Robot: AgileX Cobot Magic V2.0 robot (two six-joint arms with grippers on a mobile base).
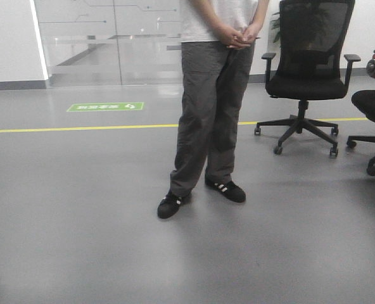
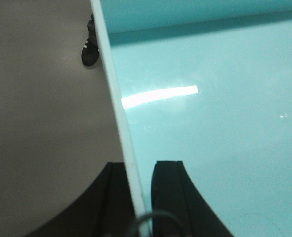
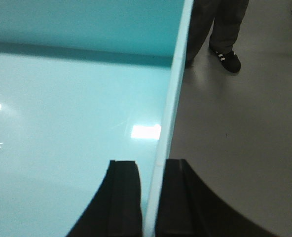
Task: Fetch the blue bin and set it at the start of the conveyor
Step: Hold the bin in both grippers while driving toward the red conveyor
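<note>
The blue bin is a pale turquoise tub and fills most of both wrist views; its inside also shows in the right wrist view. My left gripper is shut on the bin's left rim, one finger outside the wall and one inside. My right gripper is shut on the bin's right rim in the same way. The bin hangs above the grey floor between the two grippers. The conveyor start is out of view. Neither gripper nor the bin shows in the front view.
A person in grey trousers and black shoes stands straight ahead on the grey floor. Two black office chairs stand at the right. A yellow floor line crosses ahead, with a glass wall behind.
</note>
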